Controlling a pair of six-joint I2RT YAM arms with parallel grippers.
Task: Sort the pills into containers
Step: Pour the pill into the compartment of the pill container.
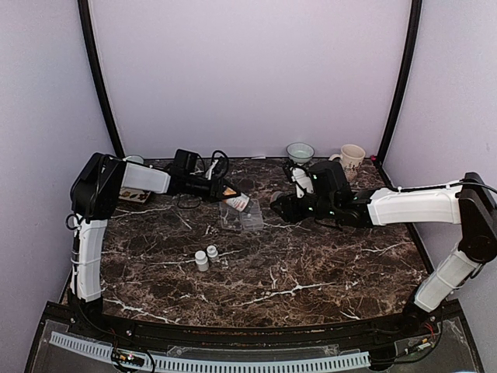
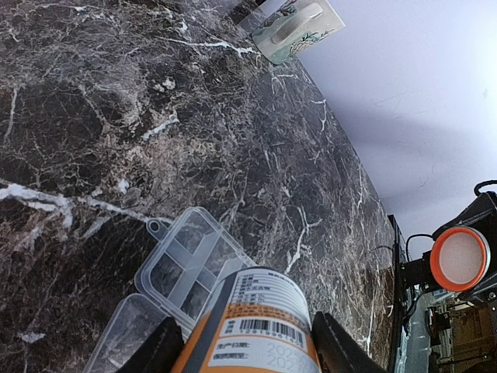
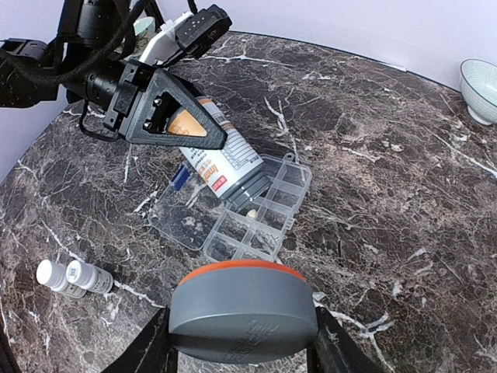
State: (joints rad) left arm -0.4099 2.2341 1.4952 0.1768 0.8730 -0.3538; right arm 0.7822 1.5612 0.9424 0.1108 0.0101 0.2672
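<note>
While my left gripper (image 2: 247, 346) pinches the orange bottle (image 3: 229, 167) by its body and tips its open mouth low over the clear pill box (image 3: 291, 183), my right gripper (image 3: 242, 342) is clamped on that bottle's grey cap (image 3: 242, 307), held to the right of the box. The box lies near the middle of the marble table (image 3: 373, 155), its lid (image 3: 182, 225) folded open flat on the side toward the small white bottles (image 3: 74, 277), which stand capped, well apart from it and nearer my bases. Progress, as I judge it, is early: only one pill (image 3: 251, 211) shows, a pale tablet in a compartment just beside the bottle mouth. The other compartments I can see look bare, so nearly all the sorting is left and the cap is not yet back on. Writing: the bottle's white label (image 2: 268, 299) carries a barcode (image 2: 268, 326) and lines of small print, too fine to read; the cap's top bears faint embossing that I cannot make out.
</note>
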